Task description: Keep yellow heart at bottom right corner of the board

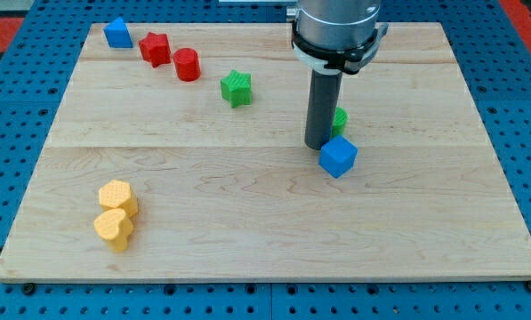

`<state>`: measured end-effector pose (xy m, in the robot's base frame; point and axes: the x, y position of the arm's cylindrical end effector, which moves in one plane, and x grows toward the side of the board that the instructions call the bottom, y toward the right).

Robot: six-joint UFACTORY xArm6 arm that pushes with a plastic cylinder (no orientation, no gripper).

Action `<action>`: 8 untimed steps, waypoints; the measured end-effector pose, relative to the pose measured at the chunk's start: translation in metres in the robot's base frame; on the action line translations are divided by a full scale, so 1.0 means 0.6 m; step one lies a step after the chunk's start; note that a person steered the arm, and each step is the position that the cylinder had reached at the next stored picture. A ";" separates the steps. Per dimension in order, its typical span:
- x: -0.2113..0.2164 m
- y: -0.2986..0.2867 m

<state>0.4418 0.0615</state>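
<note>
The yellow heart (pixel 114 228) lies near the board's bottom left, touching a yellow hexagon block (pixel 118 196) just above it. My tip (pixel 317 147) rests on the board right of centre, far to the right of the heart. It stands just left of a blue cube (pixel 338 156) and in front of a green block (pixel 339 120) that the rod partly hides.
A blue block (pixel 117 33), a red star (pixel 155 48) and a red cylinder (pixel 187 65) lie along the view's top left. A green star (pixel 237 87) sits left of the rod. The wooden board (pixel 478 222) lies on a blue pegboard.
</note>
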 end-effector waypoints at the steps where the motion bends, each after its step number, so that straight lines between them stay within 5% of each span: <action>1: 0.014 0.000; 3: 0.045 0.005; 6: -0.027 -0.421; 8: 0.077 -0.509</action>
<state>0.4879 -0.2441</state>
